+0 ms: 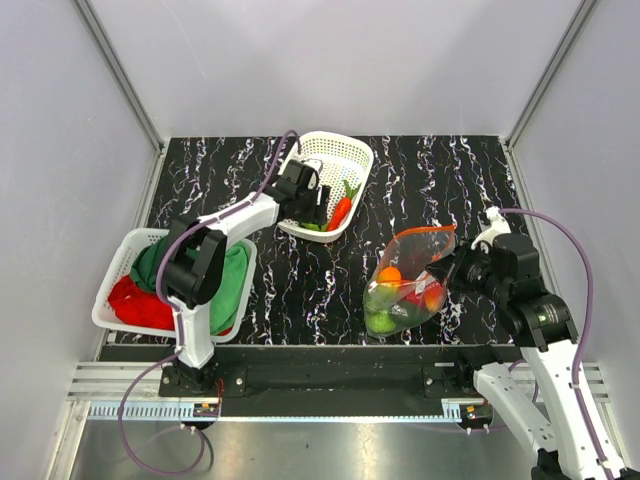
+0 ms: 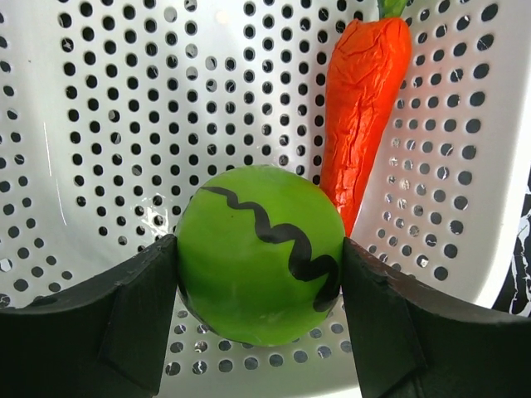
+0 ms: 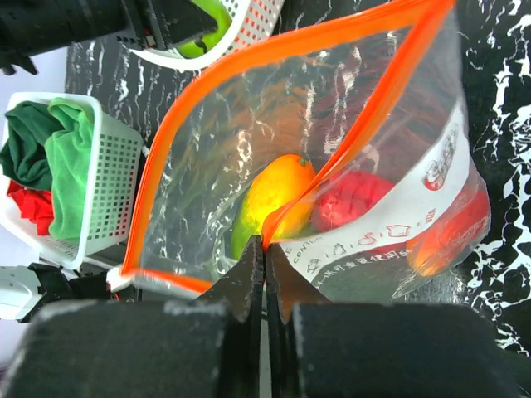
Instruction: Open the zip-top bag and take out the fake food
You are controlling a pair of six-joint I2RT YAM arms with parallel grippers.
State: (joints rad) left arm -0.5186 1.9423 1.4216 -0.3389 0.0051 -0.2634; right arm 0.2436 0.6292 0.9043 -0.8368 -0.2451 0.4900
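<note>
The right gripper (image 3: 264,249), fully closed, pinches one lip of the clear crinkly zip-top bag (image 3: 332,166) near the right edge of the table (image 1: 300,290), holding its orange-zipped mouth open for access to the glossy plastic fake food (image 3: 278,195) inside. The left gripper (image 2: 260,274) clamps a green plastic ball (image 2: 249,249) inside the white perforated basket (image 2: 124,124) at the far edge, beside an orange carrot (image 2: 365,108), probably for release.

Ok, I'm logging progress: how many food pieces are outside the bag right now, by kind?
Carrot: 1, lying in the far basket
Green ball: 1, held by the left hand inside that basket
Total: 2 outside the bag
</note>
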